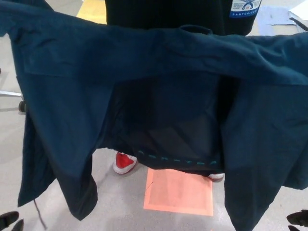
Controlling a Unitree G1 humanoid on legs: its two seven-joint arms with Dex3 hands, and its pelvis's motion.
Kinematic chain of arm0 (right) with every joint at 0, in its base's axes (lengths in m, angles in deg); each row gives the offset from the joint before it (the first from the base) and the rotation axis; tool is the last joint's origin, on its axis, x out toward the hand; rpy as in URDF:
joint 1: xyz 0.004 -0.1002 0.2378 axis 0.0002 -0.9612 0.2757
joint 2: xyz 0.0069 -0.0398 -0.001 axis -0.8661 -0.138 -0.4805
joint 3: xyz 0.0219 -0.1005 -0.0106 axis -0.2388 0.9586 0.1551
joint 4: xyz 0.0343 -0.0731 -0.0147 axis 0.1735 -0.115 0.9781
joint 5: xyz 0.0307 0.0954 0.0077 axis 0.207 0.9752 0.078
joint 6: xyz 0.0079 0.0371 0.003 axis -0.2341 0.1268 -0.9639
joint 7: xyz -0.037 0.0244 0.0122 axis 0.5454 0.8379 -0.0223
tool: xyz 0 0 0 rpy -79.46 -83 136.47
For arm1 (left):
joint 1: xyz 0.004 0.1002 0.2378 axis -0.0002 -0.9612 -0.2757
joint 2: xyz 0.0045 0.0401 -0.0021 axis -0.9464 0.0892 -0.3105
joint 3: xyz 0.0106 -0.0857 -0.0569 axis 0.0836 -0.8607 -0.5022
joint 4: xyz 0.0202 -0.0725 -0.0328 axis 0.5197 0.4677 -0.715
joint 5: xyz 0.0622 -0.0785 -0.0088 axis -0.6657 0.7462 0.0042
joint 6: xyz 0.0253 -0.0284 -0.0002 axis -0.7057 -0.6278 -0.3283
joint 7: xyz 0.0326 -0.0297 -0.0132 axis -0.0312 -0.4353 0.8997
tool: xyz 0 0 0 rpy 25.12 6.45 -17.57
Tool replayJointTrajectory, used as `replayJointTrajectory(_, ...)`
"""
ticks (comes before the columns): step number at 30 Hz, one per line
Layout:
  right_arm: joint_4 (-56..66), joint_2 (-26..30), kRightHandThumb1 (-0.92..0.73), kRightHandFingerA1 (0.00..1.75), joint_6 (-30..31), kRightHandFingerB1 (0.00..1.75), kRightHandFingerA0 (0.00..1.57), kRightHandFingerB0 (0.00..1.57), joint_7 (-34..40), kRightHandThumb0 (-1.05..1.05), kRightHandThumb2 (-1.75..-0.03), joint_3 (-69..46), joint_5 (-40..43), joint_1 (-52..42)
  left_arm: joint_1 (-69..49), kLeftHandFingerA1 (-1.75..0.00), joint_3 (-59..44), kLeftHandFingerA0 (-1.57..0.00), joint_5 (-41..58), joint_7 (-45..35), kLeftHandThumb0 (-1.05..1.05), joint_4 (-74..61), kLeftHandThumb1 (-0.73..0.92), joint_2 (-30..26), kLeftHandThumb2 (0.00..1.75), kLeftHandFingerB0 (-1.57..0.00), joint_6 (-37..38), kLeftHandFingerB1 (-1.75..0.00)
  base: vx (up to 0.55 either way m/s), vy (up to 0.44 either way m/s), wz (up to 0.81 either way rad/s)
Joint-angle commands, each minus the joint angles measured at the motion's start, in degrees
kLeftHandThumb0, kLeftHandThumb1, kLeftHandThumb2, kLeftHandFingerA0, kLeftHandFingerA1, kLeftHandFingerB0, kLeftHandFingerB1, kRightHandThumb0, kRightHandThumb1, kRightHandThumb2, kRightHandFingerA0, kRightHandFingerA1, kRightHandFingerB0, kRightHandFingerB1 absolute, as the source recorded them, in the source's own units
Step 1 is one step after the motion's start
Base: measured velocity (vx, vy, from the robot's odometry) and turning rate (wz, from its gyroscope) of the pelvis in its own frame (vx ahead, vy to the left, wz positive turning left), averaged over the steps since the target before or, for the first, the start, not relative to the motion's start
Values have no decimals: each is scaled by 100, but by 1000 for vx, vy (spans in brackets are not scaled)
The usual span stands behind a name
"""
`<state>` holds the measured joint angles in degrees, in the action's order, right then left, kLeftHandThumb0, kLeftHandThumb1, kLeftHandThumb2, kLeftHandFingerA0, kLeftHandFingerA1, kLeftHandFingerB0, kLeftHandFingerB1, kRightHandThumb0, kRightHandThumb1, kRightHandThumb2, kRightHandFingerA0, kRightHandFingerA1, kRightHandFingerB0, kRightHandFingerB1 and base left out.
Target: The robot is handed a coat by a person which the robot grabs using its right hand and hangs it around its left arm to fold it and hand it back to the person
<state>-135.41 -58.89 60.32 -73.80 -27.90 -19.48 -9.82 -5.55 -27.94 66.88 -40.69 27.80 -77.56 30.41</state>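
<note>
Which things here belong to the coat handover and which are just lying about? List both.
Job: dark blue coat, held spread out; the person behind it; left hand and right hand, low at the corners.
Lying about: orange floor square; yellow floor patch; chair wheel.

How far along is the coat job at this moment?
Done: nothing by the robot yet. In hand: the coat hangs spread wide in front of the person, offered; the right hand and left hand sit low at the picture's bottom corners, neither touching it. Left: the grab, the drape, the fold and the return.
</note>
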Motion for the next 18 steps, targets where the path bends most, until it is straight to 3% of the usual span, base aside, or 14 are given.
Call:
replayJointTrajectory(1, -74, 150, -92, 38, -483, 33, 37, 27, -118, -68, -71, -191, 161, -104, 20, -36, -176, -29, 209, -308, -65, 114, 79, -65, 63, -25, 371, -33, 90, -3, 1)
replayJointTrajectory(5, 109, 104, -92, 37, -781, 32, 37, 26, -193, -67, -70, -462, 325, -224, -84, -36, -160, -27, 200, -446, -63, 54, 80, -23, 63, -21, 566, -32, 86, -4, 1)
replayJointTrajectory(11, 890, 258, -92, 36, -1024, 32, 27, 22, -1012, -70, -69, -666, 609, -298, -10, -33, -346, -19, 461, -823, -62, -97, 83, 51, 65, -18, 795, -31, 15, -1, 0)
replayJointTrajectory(12, 1929, 514, -88, 35, -1002, 31, 31, 25, -1589, -71, -67, -783, 932, -733, 40, -48, -404, 0, 537, -866, -35, -184, 56, 73, 109, 0, 776, -47, 0, 0, 0)
replayJointTrajectory(15, 3329, 824, -87, 38, -860, 32, 33, 26, -2456, -72, -66, -981, 1553, -1405, -6, -48, -485, 0, 617, -946, -35, -275, 57, 96, 110, 0, 874, -47, 0, 0, 0)
replayJointTrajectory(16, 4592, 1099, -83, 40, -211, 33, 34, 24, -3364, -70, -65, -1311, 2568, -1927, 22, -48, -490, 0, 646, -986, -35, -336, 57, 99, 110, 0, 801, -47, 0, 0, 0)
replayJointTrajectory(18, 5757, 1469, -83, 38, 160, 32, 39, 28, -3796, -70, -65, -1576, 3194, -2426, 22, -48, -482, 0, 640, -982, -34, -388, 60, 94, 112, 0, 829, -47, 0, 0, 0)
